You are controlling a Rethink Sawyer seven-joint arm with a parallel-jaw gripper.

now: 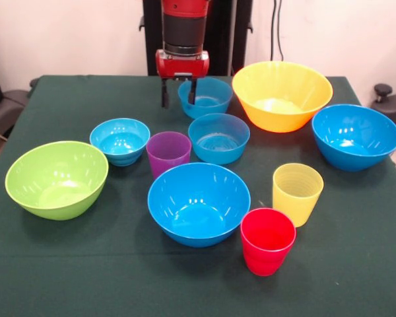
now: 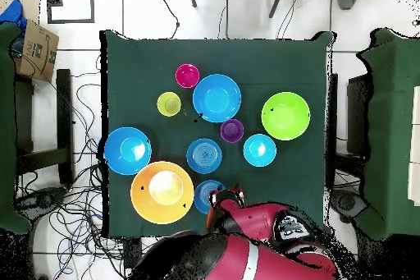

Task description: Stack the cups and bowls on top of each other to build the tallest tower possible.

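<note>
All bowls and cups stand apart and upright on the green table; nothing is stacked. My gripper point(image 1: 178, 102) is open and empty, hanging over the left rim of the far small blue bowl point(image 1: 208, 98), with one finger over the bowl and one outside it. In the overhead view the arm hides part of that bowl point(image 2: 205, 195). Two more small blue bowls point(image 1: 218, 137) point(image 1: 120, 140) sit mid-table with the purple cup point(image 1: 168, 152) between them. The yellow bowl point(image 1: 282, 94), two large blue bowls point(image 1: 355, 135) point(image 1: 198, 203) and the green bowl point(image 1: 56, 178) lie around them. The yellow cup point(image 1: 297, 193) and red cup point(image 1: 267, 240) stand at the front right. No lime green cup shows.
The table point(image 1: 86, 277) has bare cloth along its front edge and at its far left corner. Dark chairs point(image 2: 361, 121) flank the table, and cables lie on the floor point(image 2: 78, 129) beside it.
</note>
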